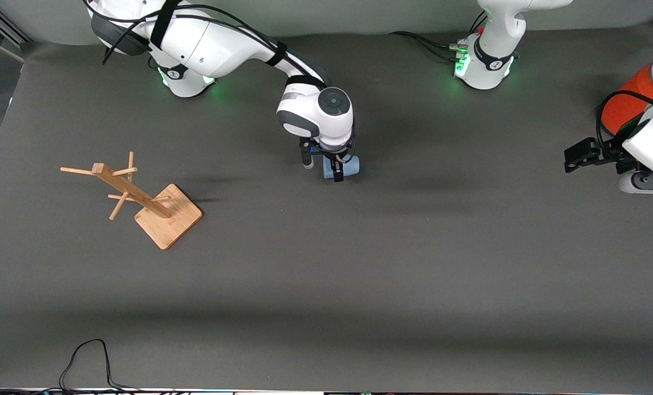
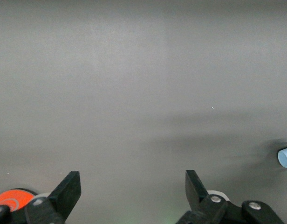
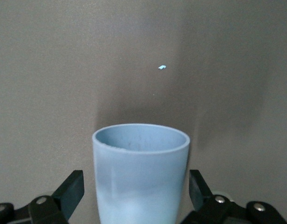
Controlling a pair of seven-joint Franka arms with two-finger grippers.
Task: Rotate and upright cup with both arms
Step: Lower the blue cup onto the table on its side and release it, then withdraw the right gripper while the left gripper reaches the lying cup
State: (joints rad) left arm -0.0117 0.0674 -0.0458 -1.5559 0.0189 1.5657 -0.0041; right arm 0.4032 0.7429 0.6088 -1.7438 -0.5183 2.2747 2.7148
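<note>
Pale-blue cup (image 1: 341, 166) lying on its side on the grey bench (image 1: 359, 274), roughly mid-way across it and closer to the bases than the wooden mug tree (image 1: 140, 200). Right hand (image 1: 334, 171) down over it, fingers (image 3: 69, 189) spread wide either side of the cup body, just opened and not clamped on by the look of it. Left hand (image 1: 577, 156) parked over the left arm's end of the bench, just waiting, also spread wide with nothing in it.

Looks like a light, stiff plastic tumbler with a matte skin, so probably decent friction, but tapered and round, so likely to roll or squirt out of a sloppy pinch. Best bet: squeeze across the mid-body, not the rim.

Inside of the cup looks empty in the right wrist view. Orange can (image 1: 633, 96) with a grey lid beside the left arm; contents hidden.
</note>
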